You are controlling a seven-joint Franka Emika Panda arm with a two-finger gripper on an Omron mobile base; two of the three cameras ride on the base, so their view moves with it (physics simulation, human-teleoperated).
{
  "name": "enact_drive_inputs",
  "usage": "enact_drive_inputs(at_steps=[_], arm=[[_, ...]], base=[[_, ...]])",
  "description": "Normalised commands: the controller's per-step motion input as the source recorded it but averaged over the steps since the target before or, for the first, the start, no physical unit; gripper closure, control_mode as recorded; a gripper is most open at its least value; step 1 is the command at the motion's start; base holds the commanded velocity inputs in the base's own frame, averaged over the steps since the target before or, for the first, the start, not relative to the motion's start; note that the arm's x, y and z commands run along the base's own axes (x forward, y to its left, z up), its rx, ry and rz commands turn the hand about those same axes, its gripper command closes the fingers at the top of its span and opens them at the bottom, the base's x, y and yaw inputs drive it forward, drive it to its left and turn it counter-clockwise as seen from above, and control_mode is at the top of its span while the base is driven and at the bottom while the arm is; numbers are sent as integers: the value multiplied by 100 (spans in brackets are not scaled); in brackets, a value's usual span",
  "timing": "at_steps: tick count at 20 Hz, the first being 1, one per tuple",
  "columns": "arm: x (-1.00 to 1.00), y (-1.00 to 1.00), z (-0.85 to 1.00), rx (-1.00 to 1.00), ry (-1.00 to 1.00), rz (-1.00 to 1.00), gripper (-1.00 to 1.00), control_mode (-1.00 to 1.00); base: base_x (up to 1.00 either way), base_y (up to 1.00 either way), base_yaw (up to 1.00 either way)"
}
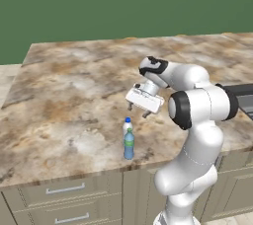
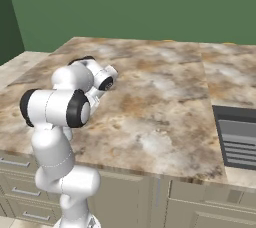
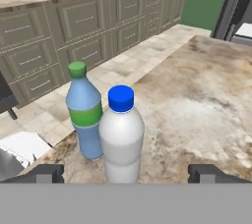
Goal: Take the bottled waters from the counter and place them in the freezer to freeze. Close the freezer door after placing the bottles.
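Two bottled waters stand upright at the near edge of the surface (image 1: 74, 95), touching or nearly so: the blue-tinted bottle with the green cap (image 1: 129, 145) nearest the edge, the whitish bottle with the blue cap (image 1: 127, 125) just behind it. My end effector (image 1: 138, 110) hovers just beyond and above them, jaws at full width, holding nothing.

Procedure for the grasp in hand, as I judge it:
1. Select the whitish bottle; the hand view places it centred between the two fingertips (image 3: 44, 173).
2. Advance along the present line until the body, not the cap, sits between the pads.
3. Keep the left finger clear of the green-capped bottle, which stands just left of and behind the whitish one in that view; a nudge could tip it off the edge.
4. Close, then lift straight up before swinging away.

View comparison, left to right: the left base view gives the bottles' position against the edge and the drawers (image 1: 64, 189) below. The right base view adds a dark vented panel (image 2: 239, 139) at the surface's right. The hand view alone shows finger alignment, a far row of cabinets (image 3: 88, 26), and a grey upright edge (image 3: 231, 7) at top right that I cannot identify.
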Motion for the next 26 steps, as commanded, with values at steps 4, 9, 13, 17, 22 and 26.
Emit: enact_drive_inputs(at_steps=[4,9,13,17,22,26], arm=[[-20,20,-24,0,9,4,-100,-100],[-4,15,-3,0,8,8,-100,-100],[0,11,0,0,4,8,-100,-100],[-1,11,0,0,8,10,-100,-100],[-11,15,0,0,6,10,-100,-100],[-8,17,0,0,5,9,-100,-100]], base=[[0,0,0],[0,0,0],[0,0,0],[0,0,0],[0,0,0],[0,0,0]])
